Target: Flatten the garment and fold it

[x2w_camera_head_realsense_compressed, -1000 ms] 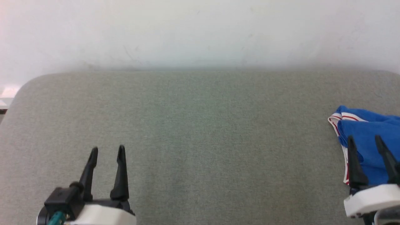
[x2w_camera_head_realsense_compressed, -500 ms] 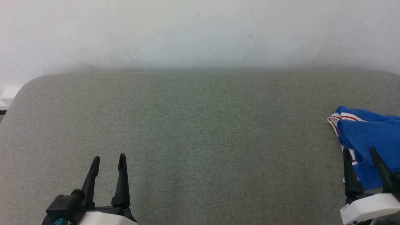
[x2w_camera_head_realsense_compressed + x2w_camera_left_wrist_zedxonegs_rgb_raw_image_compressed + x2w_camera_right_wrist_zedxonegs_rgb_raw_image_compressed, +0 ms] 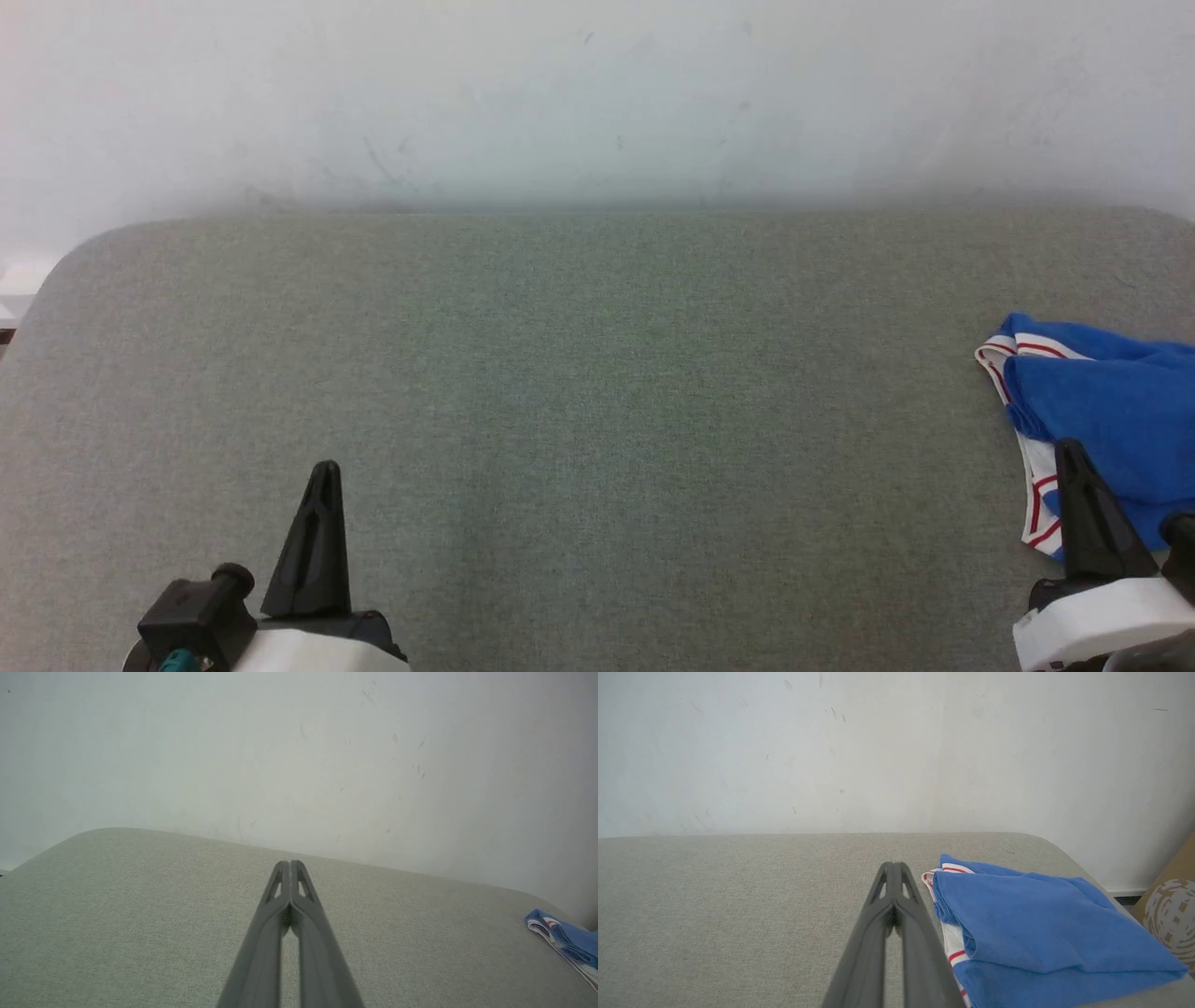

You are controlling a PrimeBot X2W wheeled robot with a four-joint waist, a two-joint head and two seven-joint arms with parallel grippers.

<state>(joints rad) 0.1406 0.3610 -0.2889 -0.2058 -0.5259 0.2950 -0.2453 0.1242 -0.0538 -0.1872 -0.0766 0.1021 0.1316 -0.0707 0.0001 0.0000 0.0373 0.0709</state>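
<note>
The shirt (image 3: 1041, 924) lies as a compact blue folded stack just right of the right hand (image 3: 893, 865), on the tabletop (image 3: 597, 373). The left hand (image 3: 289, 864) is well apart from it. Both hands are pinched closed, empty. Folding looks finished, with little or nothing left.

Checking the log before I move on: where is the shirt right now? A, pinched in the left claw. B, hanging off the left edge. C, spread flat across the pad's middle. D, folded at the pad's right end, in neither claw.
D: the shirt lies folded at the right end of the pad, beside the right claw, and both that and the left claw are shut on nothing.
</note>
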